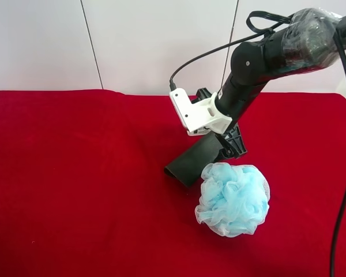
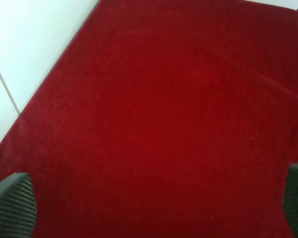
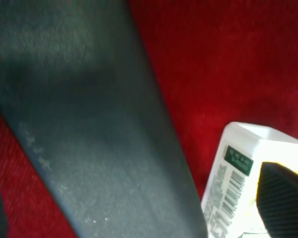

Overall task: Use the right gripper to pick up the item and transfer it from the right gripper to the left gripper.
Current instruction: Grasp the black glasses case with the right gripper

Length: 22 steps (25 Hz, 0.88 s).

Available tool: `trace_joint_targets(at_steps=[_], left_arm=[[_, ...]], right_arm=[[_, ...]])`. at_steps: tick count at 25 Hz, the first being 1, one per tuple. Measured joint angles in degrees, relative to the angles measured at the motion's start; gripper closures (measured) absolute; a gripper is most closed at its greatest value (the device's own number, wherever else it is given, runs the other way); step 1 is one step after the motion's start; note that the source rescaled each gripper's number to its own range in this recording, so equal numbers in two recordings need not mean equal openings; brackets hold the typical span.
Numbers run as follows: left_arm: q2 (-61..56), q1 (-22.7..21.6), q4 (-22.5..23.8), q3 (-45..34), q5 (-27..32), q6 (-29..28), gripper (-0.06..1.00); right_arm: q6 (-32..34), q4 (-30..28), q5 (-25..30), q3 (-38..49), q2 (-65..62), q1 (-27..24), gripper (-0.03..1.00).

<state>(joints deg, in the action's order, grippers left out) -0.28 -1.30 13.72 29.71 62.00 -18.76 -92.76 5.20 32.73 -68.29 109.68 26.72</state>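
Dark leather-like case lies on the red cloth, just left of the bath puff — right gripper straddles its far end, jaws wide, nothing gripped. Pick-up seems in hand — next likely needs closing, then lifting. Left gripper spread, empty.

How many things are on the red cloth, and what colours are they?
Dark green-black: 1, the flat leather-like case
Light blue: 1, the fluffy mesh bath puff
White: 1, the small printed box
Total: 3

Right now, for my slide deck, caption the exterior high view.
Open right gripper over a dark case, beside a blue bath puff on red cloth.
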Motion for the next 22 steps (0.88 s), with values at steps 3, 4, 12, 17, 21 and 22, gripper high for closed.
trace_joint_targets(at_steps=[3, 4, 12, 17, 21, 22], left_arm=[[0.0, 0.0, 0.0, 0.0, 0.0, 0.0, -0.06], [0.0, 0.0, 0.0, 0.0, 0.0, 0.0, -0.06], [0.0, 0.0, 0.0, 0.0, 0.0, 0.0, -0.06], [0.0, 0.0, 0.0, 0.0, 0.0, 0.0, -0.06], [0.0, 0.0, 0.0, 0.0, 0.0, 0.0, -0.06], [0.0, 0.0, 0.0, 0.0, 0.0, 0.0, -0.06]], right_arm=[[0.0, 0.2, 0.0, 0.0, 0.4, 0.0, -0.03], [0.0, 0.2, 0.0, 0.0, 0.8, 0.0, -0.03], [0.0, -1.9, -0.1, 0.0, 3.2, -0.1, -0.03], [0.0, -2.4, -0.3, 0.0, 4.0, -2.1, -0.03], [0.0, -2.5, -0.5, 0.0, 4.1, -3.6, -0.03], [0.0, -2.5, -0.5, 0.0, 4.2, -3.7, -0.03]])
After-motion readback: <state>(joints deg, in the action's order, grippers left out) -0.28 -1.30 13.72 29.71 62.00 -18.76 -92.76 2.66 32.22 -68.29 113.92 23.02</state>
